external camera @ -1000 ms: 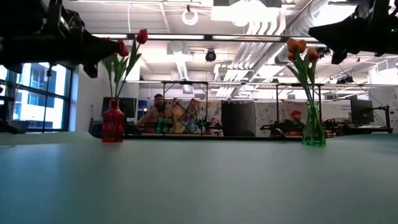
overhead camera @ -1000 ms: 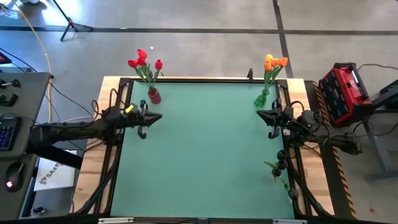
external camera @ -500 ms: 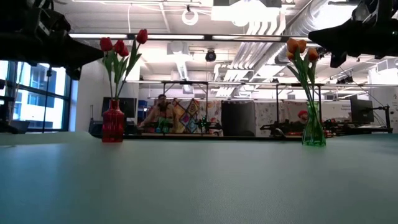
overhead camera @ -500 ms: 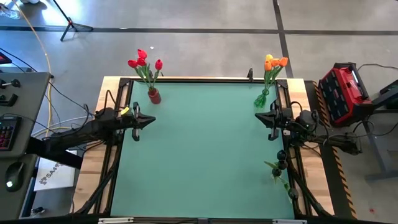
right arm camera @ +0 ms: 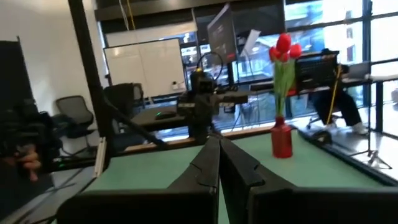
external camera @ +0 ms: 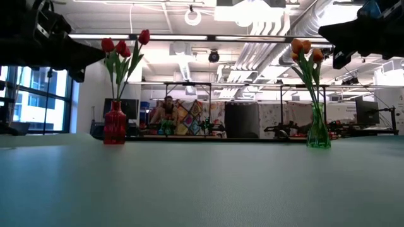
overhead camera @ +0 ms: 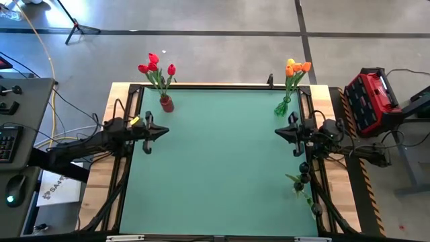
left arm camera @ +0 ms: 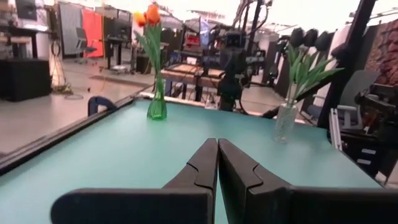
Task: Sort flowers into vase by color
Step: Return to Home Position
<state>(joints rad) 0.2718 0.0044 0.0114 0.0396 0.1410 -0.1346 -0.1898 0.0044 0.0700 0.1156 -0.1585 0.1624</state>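
High view, L to R: the left gripper [overhead camera: 161,132] hovers at the table's [overhead camera: 215,175] left edge, just near of the red vase [overhead camera: 166,103] w/ the red tulips [overhead camera: 153,66]; fingers pressed together, empty. At the right edge the right gripper [overhead camera: 279,132] sits near the green vase [overhead camera: 282,106] holding the orange & yellow tulips [overhead camera: 295,66]; also closed, nothing held. For homing, pull the 2 arms straight back, away from the vases, w/o swinging toward the stems.
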